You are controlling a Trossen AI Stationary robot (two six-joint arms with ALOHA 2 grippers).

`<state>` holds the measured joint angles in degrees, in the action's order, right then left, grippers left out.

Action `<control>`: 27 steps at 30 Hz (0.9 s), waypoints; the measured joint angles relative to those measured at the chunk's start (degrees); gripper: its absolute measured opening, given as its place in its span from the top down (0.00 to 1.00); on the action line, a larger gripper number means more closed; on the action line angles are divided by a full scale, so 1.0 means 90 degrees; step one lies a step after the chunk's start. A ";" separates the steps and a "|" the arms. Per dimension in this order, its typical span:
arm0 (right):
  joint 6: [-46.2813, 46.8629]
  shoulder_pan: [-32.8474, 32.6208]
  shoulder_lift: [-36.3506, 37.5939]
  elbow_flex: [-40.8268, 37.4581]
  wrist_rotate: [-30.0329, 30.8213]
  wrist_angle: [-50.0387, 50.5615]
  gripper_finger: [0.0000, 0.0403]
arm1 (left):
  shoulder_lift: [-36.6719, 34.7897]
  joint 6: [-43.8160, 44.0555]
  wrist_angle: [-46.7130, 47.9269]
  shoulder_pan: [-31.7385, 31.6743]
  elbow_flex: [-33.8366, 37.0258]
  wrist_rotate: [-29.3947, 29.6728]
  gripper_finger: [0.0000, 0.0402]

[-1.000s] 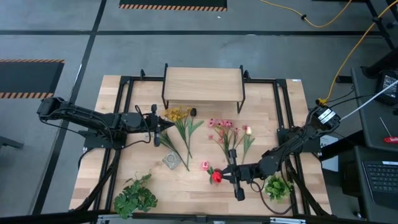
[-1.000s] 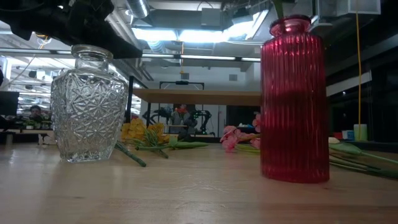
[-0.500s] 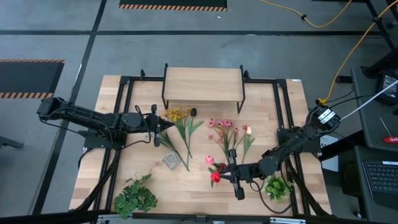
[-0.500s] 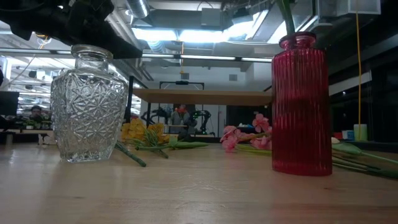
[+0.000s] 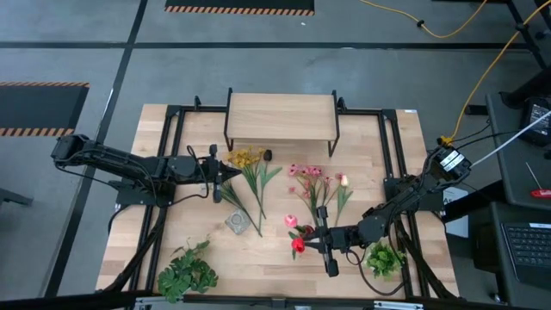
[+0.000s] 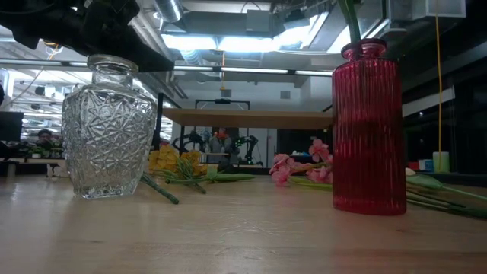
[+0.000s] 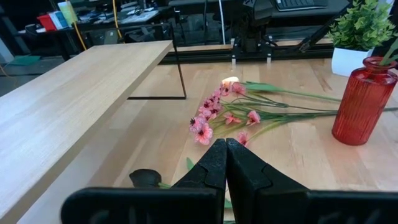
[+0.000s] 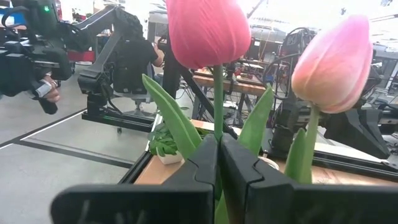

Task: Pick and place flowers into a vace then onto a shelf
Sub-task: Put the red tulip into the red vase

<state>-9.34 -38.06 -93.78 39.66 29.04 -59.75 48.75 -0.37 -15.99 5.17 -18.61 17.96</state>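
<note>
A red ribbed vase (image 6: 369, 129) stands on the table near the front, right of centre (image 5: 299, 246). Two tulips rise from it, one red-pink (image 8: 208, 31) and one pink (image 8: 336, 56). My right gripper (image 5: 312, 238) is beside the vase on its right, shut on a tulip stem. Yellow flowers (image 5: 246, 158) and pink flowers (image 5: 308, 172) lie flat on the table in front of the shelf (image 5: 281, 117). My left gripper (image 5: 226, 172) is shut and empty, just left of the yellow flowers. My right gripper pinches the red-pink tulip's stem (image 8: 217, 106) between its two fingers, a little below the blossom. The fingers come level from the table's right and lie across the upright stem. The stem runs down into the red vase's mouth (image 6: 351, 23). The vase stands on the table.
A cut-glass vase (image 5: 235, 222) stands left of the red one. Leafy green plants stand at the front left (image 5: 188, 271) and the front right (image 5: 385, 258). Black frame rails run along both sides of the table.
Up to half a second ago the red vase slid a little away from the table's near edge and toward its right, staying upright. The pink blossom swung toward the far edge. Nothing has moved since.
</note>
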 joint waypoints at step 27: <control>-0.0008 0.0000 0.0000 0.0000 -0.0010 0.0000 0.97 | 0.0000 0.0074 0.0000 -0.0001 0.0000 0.0001 0.99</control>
<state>-9.41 -38.06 -93.78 39.66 28.95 -59.75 48.75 0.30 -15.99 5.16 -18.61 17.96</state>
